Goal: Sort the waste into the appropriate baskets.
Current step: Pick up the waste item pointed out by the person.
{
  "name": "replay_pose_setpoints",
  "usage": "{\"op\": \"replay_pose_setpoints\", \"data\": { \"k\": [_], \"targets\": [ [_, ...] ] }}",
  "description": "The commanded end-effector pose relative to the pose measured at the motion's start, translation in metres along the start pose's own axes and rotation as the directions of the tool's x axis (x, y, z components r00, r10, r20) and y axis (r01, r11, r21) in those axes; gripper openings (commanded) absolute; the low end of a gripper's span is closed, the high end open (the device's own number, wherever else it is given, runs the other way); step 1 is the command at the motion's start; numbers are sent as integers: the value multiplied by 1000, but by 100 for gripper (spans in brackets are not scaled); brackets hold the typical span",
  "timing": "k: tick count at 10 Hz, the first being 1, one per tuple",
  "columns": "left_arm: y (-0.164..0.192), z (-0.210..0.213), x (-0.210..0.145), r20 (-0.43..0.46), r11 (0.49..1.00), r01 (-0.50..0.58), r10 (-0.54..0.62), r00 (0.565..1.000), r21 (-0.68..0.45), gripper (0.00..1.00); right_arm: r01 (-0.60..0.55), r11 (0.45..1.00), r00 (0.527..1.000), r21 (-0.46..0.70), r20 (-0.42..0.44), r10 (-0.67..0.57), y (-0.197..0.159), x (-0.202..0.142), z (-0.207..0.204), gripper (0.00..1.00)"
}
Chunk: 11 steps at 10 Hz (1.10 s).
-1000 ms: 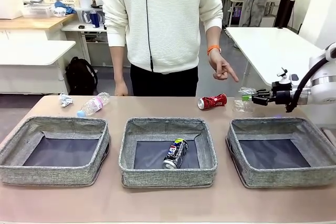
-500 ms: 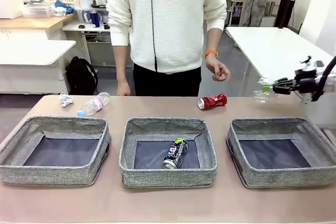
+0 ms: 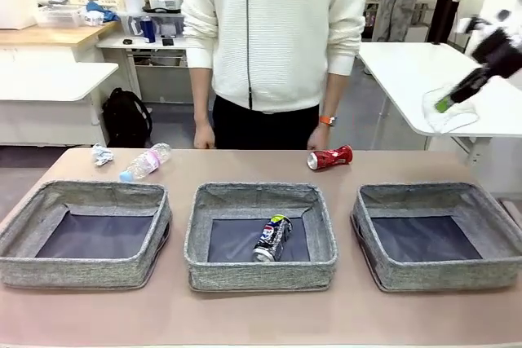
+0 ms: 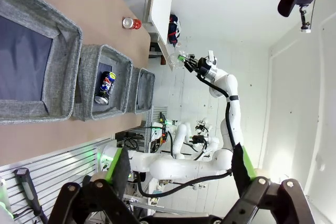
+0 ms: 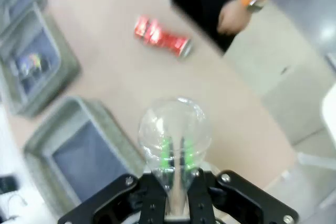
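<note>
My right gripper (image 3: 445, 104) hangs high above the table's far right corner, shut on the rim of a clear plastic cup (image 3: 450, 113). In the right wrist view the cup (image 5: 176, 129) is pinched between the green pads of that gripper (image 5: 176, 156). A dark blue Pepsi can (image 3: 272, 238) lies in the middle basket (image 3: 261, 271). The left basket (image 3: 81, 271) and right basket (image 3: 440, 276) hold nothing. A crushed red can (image 3: 330, 157) lies at the far edge, right of centre. The small bottle (image 3: 145, 161) and paper ball (image 3: 101, 155) lie far left. My left gripper (image 4: 181, 174) is open, holding nothing.
A person in a white sweater stands at the far side, one hand (image 3: 320, 138) lowered beside the red can. White tables stand behind to the right and left. Bare tabletop runs along the near edge in front of the baskets.
My right gripper rose up and to the right with the cup, from just above the table to well above it. The person's hand dropped down next to the red can.
</note>
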<state>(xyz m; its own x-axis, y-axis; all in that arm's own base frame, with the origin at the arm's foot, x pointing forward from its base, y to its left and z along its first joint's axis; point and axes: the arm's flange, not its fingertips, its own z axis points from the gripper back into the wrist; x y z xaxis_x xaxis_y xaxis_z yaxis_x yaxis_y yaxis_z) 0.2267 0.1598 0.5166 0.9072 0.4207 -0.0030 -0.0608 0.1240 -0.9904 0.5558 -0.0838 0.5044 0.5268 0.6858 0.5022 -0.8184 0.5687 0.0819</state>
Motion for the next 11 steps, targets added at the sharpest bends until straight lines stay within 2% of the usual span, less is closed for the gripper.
{"op": "replay_pose_setpoints", "data": {
  "k": [1, 4, 5, 6, 7, 8, 9, 10, 11],
  "targets": [
    [0, 1, -1, 0, 1000, 21, -21, 1000, -17, 100, 27, 1000, 994, -5, 104, -26, -18, -17, 13, 9],
    [0, 1, -1, 0, 1000, 21, -21, 1000, -17, 100, 27, 1000, 994, -5, 104, -26, -18, -17, 13, 9],
    [0, 1, -1, 0, 1000, 21, -21, 1000, -17, 100, 37, 999, 998, -8, 49, -36, -11, -15, 8, 9],
    [0, 1, -1, 0, 1000, 21, -21, 1000, -17, 100, 207, 964, 931, 169, 268, -247, -18, -23, 16, 9],
    [0, 1, -1, 0, 1000, 21, -21, 1000, -17, 100, 388, 917, 915, 91, 79, -395, -18, 12, 18, 9],
    [0, 1, -1, 0, 1000, 21, -21, 1000, -17, 100, 443, 894, 883, 63, 143, -448, -10, 63, 31, 9],
    [0, 1, -1, 0, 1000, 21, -21, 1000, -17, 100, 440, 898, 891, 18, 118, -439, 1, 99, 43, 9],
    [0, 1, -1, 0, 1000, 21, -21, 1000, -17, 100, 443, 895, 897, -51, 39, -441, 15, 129, 49, 9],
    [0, 1, -1, 0, 1000, 21, -21, 1000, -17, 100, 457, 887, 889, -68, -6, -459, 31, 154, 51, 9]
  ]
}}
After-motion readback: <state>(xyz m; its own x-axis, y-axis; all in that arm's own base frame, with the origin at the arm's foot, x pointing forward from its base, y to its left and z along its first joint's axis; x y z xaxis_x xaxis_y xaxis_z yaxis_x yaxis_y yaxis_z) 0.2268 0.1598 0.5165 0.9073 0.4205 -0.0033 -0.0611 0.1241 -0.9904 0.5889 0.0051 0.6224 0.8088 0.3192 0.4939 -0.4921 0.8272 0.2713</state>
